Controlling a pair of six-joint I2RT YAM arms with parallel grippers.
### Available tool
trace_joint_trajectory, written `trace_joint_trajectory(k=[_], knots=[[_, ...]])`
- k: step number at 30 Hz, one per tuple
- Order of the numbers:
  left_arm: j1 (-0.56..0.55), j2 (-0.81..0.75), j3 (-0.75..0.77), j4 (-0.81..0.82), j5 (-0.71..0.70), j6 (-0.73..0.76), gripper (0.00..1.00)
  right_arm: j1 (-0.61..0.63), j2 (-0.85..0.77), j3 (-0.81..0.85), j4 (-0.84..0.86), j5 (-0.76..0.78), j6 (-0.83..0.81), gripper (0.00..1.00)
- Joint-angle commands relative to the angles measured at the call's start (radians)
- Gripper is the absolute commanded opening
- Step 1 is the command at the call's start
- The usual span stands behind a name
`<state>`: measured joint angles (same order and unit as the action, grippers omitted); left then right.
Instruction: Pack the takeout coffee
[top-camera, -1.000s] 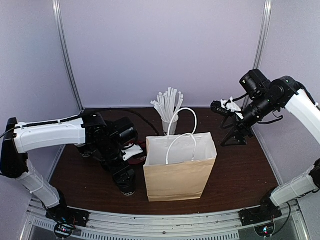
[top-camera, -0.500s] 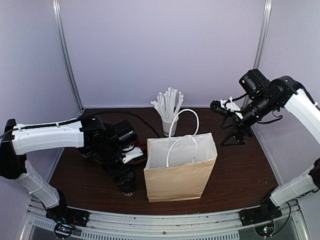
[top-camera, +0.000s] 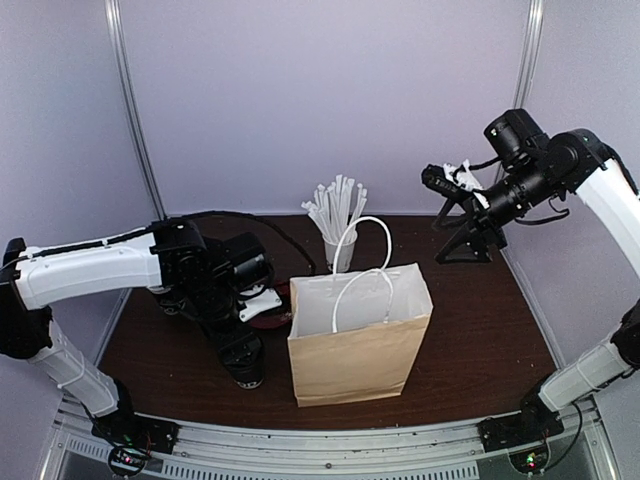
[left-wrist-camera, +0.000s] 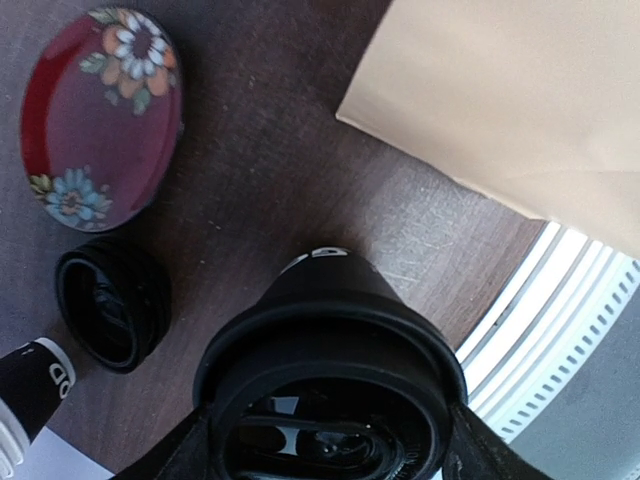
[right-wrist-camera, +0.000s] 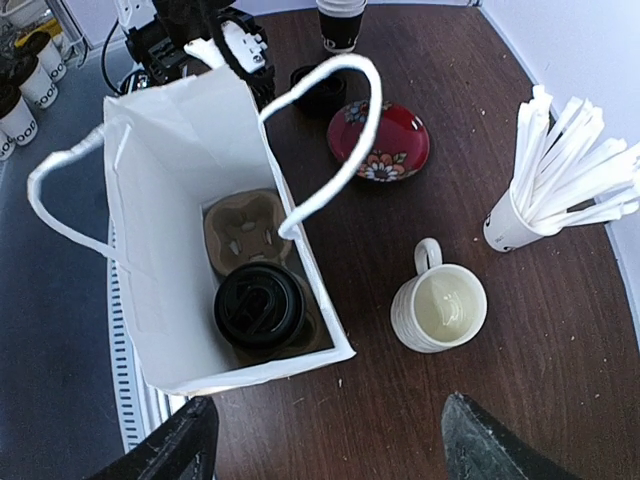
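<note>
Takeout coffee cup A (left-wrist-camera: 330, 340): held upright just above the table (top-camera: 480, 330), close to its front edge, just left of the bag; black lid faces up.
Left gripper (left-wrist-camera: 325, 445): points down over cup A, one finger on each side of the lid, jaws wide; the pads press the cup.
Takeout coffee cup B (left-wrist-camera: 30, 385): at the edge of the left wrist view, black band with white lettering showing; apart from cup A.
Black ring (left-wrist-camera: 110, 300): flat on the table between cup B and the saucer; what it is, unclear.
Saucer (left-wrist-camera: 100, 110): red, flower pattern, flat on the table, left of the bag and apart from it.
Bag (top-camera: 360, 350): brown paper, white inside, upright at table centre, mouth open, white cord handles raised.
Carrier (right-wrist-camera: 240, 225): pulp tray lying on the bag's bottom.
Takeout coffee cup C (right-wrist-camera: 260, 305): seated in one carrier well inside the bag, lid on.
Mug (right-wrist-camera: 440, 308): cream, upright, behind the bag, between bag and straw cup.
Straw cup (top-camera: 340, 250): white, full of white straws, at the back of the table.
Right gripper (right-wrist-camera: 328, 405): raised high over the table's right rear, jaws wide apart, nothing between them.
</note>
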<state>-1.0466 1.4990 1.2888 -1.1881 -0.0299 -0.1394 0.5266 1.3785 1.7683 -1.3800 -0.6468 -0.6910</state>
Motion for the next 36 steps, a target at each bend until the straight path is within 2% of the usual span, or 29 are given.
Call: trace_joint_trajectory(k=[1, 7, 14, 18, 19, 20, 21, 22, 24, 25, 29, 33, 36], knots=[[-0.004, -0.069, 0.099, -0.084, -0.052, 0.005, 0.70, 0.001, 0.057, 0.123, -0.025, -0.083, 0.048, 0.80], [-0.002, -0.114, 0.229, -0.189, -0.130, -0.008, 0.70, 0.071, 0.173, 0.245, -0.042, -0.107, 0.104, 0.80], [-0.002, -0.136, 0.442, -0.285, -0.214, -0.021, 0.69, 0.149, 0.270, 0.300, -0.022, -0.085, 0.149, 0.80], [-0.003, -0.131, 0.553, -0.303, -0.217, -0.007, 0.69, 0.175, 0.328, 0.341, -0.013, -0.147, 0.194, 0.76], [-0.003, -0.126, 0.581, -0.304, -0.217, -0.001, 0.69, 0.180, 0.339, 0.350, -0.003, -0.154, 0.218, 0.71], [-0.002, -0.120, 0.606, -0.303, -0.221, 0.005, 0.69, 0.182, 0.350, 0.360, 0.005, -0.164, 0.228, 0.59], [-0.003, -0.113, 0.636, -0.300, -0.223, 0.014, 0.69, 0.181, 0.358, 0.378, 0.003, -0.188, 0.234, 0.45], [-0.002, -0.104, 0.667, -0.296, -0.222, 0.023, 0.69, 0.182, 0.365, 0.392, -0.002, -0.200, 0.236, 0.28], [-0.003, -0.082, 0.735, -0.282, -0.213, 0.041, 0.69, 0.182, 0.364, 0.400, -0.006, -0.203, 0.243, 0.04], [-0.003, -0.070, 0.766, -0.271, -0.201, 0.053, 0.69, 0.181, 0.357, 0.399, -0.009, -0.195, 0.242, 0.00], [-0.003, -0.031, 0.874, -0.208, -0.111, 0.098, 0.68, 0.175, 0.299, 0.364, -0.035, -0.164, 0.226, 0.00], [-0.003, -0.018, 0.903, -0.132, 0.001, 0.129, 0.68, 0.170, 0.216, 0.311, -0.076, -0.136, 0.191, 0.00], [-0.002, 0.002, 0.933, -0.112, 0.030, 0.166, 0.68, 0.161, 0.150, 0.270, -0.078, -0.093, 0.185, 0.00]])
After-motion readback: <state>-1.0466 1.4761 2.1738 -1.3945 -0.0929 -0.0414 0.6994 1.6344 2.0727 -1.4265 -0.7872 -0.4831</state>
